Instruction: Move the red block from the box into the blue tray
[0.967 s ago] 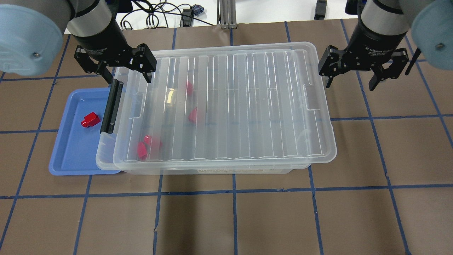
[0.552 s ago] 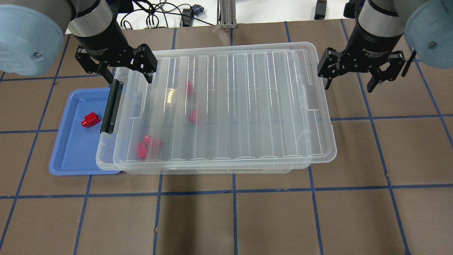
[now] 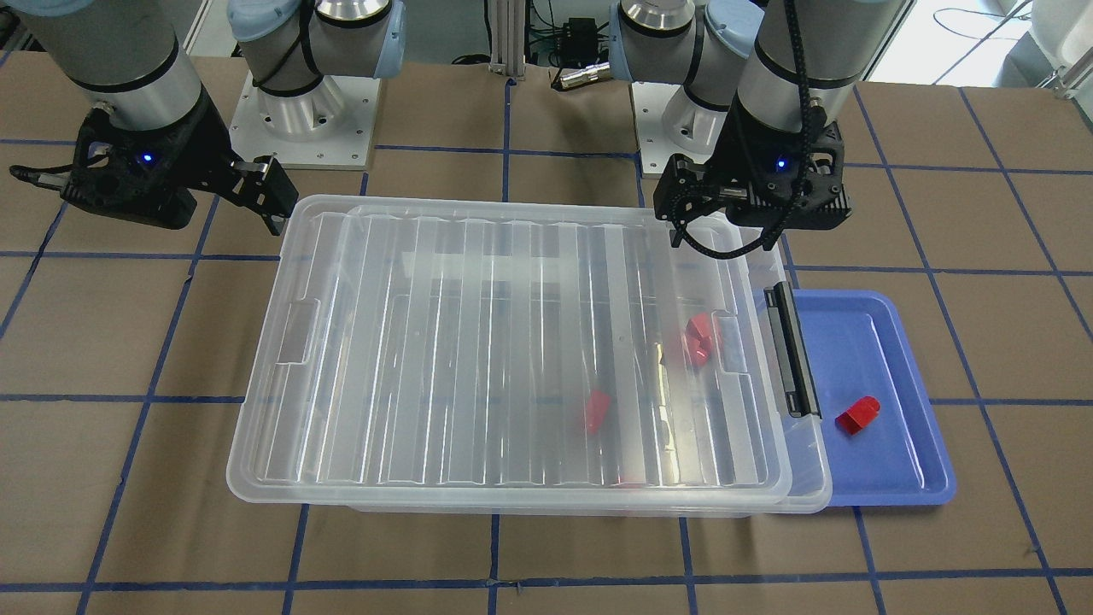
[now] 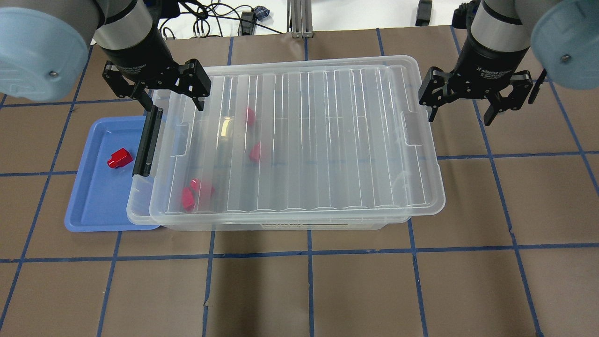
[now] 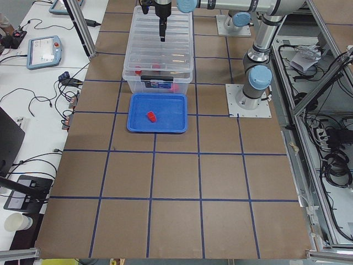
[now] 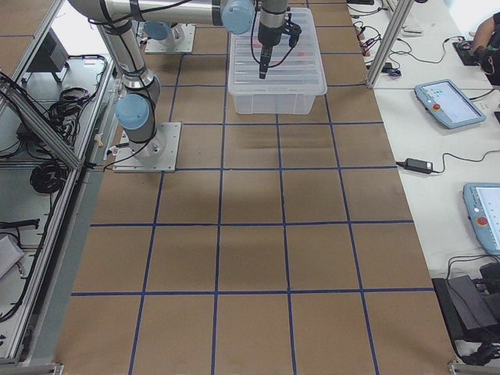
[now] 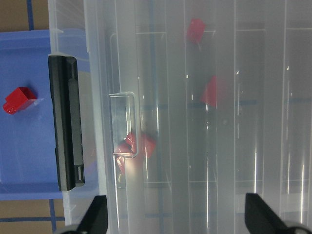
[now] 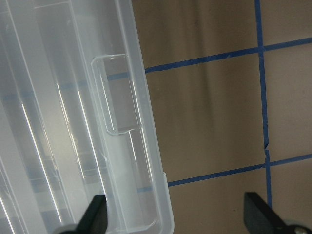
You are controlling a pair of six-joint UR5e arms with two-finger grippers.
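Note:
The red block (image 4: 120,157) lies in the blue tray (image 4: 93,210) at the box's left end; it also shows in the front view (image 3: 857,415) and the left wrist view (image 7: 18,99). The clear box (image 4: 423,206) has its ribbed lid (image 4: 327,117) on top, shifted to the right, with the black latch bar (image 4: 148,141) at its left end. My left gripper (image 4: 169,103) is open and empty above the box's far left corner. My right gripper (image 4: 460,117) is open and empty just beyond the box's right end.
Several red pieces lie inside the box under the lid: one (image 4: 255,152), another (image 4: 249,116) and a clump (image 4: 195,192). The arm bases (image 3: 299,111) stand behind the box. Cables (image 4: 210,18) lie past the table's far edge.
The right gripper has barely moved. The left gripper has shifted slightly right. The box, the tray and the red block have not moved.

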